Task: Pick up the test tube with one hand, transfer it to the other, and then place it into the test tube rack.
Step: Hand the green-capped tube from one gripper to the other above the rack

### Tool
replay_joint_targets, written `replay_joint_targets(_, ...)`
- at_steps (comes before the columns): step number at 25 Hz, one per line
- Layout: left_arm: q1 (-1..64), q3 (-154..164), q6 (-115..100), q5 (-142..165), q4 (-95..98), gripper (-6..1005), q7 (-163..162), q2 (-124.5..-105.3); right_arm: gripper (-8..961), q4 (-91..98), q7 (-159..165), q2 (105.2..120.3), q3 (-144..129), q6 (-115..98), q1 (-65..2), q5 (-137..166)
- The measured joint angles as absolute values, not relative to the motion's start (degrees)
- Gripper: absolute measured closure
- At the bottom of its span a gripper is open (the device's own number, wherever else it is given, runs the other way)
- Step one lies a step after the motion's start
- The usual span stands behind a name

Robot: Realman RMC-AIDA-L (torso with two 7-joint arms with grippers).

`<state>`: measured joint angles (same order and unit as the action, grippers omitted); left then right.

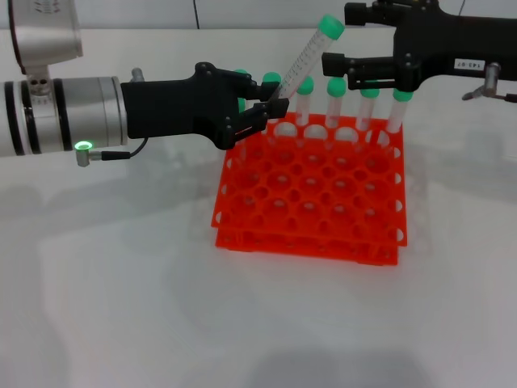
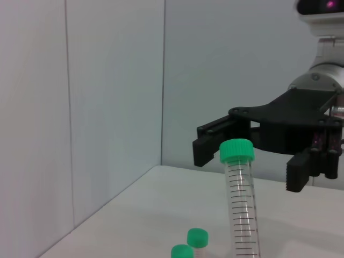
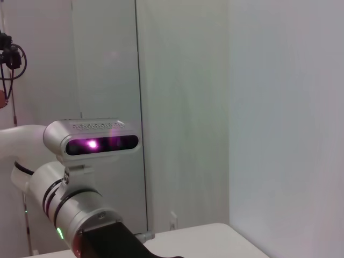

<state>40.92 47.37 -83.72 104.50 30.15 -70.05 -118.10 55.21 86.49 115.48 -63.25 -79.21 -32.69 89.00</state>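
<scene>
Left tool (image 1: 260, 109) grips (tilted) test tube (image 1: 311, 53)

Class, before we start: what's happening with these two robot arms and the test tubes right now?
The left pincer grips the lower end of a green-capped test tube, holding it tilted above the back-left corner of the orange-red test tube rack. The right pincer, open, has its fingers on either side of the tube's cap, not closed on it. A row of other green-capped tubes stands along the rack's back edge. It looks like a hand-over about to happen: the tube is not yet passed across.
</scene>
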Motion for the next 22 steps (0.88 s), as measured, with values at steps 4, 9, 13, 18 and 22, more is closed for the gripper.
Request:
replay_joint_targets(4, 41.06, 47.37, -84.06, 104.51, 30.19, 711, -70.05, -117.93, 113, 54.80, 86.79, 115.40, -63.22, -79.21, -33.49, 88.97)
replay_joint_targets(9, 41.07, 47.37, -84.12, 104.52, 30.42, 706, -70.04, -117.86, 112, 54.76, 87.10, 115.39, -63.19, -79.20, -33.78, 88.94)
replay_joint_targets(13, 40.73, 47.37, -84.12, 104.55, 30.88, 703, -70.04, -117.85, 114, 54.75, 87.12, 115.36, -63.19, -79.08, -33.85, 88.94)
replay_joint_targets(18, 40.69, 47.37, -84.21, 104.58, 30.90, 699, -70.05, -117.91, 126, 54.75, 87.26, 115.31, -63.19, -79.03, -34.17, 88.97)
replay_joint_targets(22, 40.69, 47.37, -84.29, 104.59, 30.90, 696, -70.05, -117.99, 135, 54.58, 87.82, 115.30, -63.23, -79.16, -34.59, 89.27)
